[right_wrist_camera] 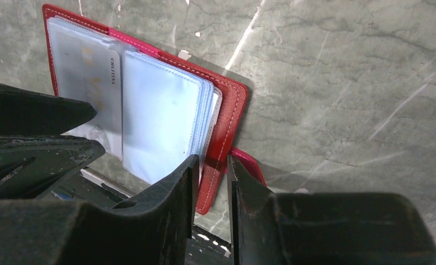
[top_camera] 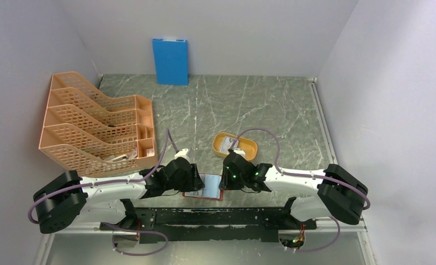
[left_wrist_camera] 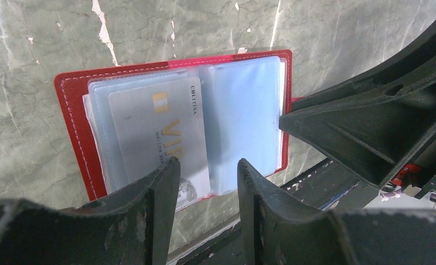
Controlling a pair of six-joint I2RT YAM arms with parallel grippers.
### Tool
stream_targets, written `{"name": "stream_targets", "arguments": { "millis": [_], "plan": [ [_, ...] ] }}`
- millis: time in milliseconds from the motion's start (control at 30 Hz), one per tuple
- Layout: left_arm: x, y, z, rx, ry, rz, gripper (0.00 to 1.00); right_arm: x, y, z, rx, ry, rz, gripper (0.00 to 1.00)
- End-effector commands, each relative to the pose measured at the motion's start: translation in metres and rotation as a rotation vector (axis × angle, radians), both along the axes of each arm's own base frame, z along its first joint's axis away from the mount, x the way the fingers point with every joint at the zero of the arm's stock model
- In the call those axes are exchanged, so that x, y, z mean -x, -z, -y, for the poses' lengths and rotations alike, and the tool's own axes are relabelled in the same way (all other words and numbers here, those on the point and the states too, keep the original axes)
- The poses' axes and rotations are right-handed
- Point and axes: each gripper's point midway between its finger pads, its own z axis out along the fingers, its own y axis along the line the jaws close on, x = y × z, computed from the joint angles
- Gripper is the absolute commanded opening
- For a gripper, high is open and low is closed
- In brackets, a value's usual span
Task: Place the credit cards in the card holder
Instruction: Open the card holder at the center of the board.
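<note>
The red card holder (left_wrist_camera: 72, 110) lies open near the table's front edge, its clear pockets facing up; it also shows in the right wrist view (right_wrist_camera: 232, 99) and the top view (top_camera: 207, 189). A pale credit card (left_wrist_camera: 160, 132) printed "VIP" sits at its left pockets; how deep it sits I cannot tell. My left gripper (left_wrist_camera: 207, 165) is open, its fingertips over the near edge of the card and pockets. My right gripper (right_wrist_camera: 211, 163) is nearly closed, pinching the holder's right cover edge by the snap tab (right_wrist_camera: 249, 165). Another card (top_camera: 225, 144) lies in the yellow tray.
A yellow-orange oval tray (top_camera: 248, 148) sits just behind the right gripper. An orange mesh file rack (top_camera: 94, 124) stands at the left. A blue board (top_camera: 170, 61) leans on the back wall. The black frame rail (top_camera: 216, 215) runs along the front edge.
</note>
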Motion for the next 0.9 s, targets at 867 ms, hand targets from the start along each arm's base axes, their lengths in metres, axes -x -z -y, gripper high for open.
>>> {"name": "stream_targets", "arguments": {
  "millis": [867],
  "plan": [
    [0.001,0.009,0.000,-0.042,0.027,-0.001,0.45,0.000,-0.004,-0.030,-0.044,-0.060,-0.001,0.42]
  ]
}}
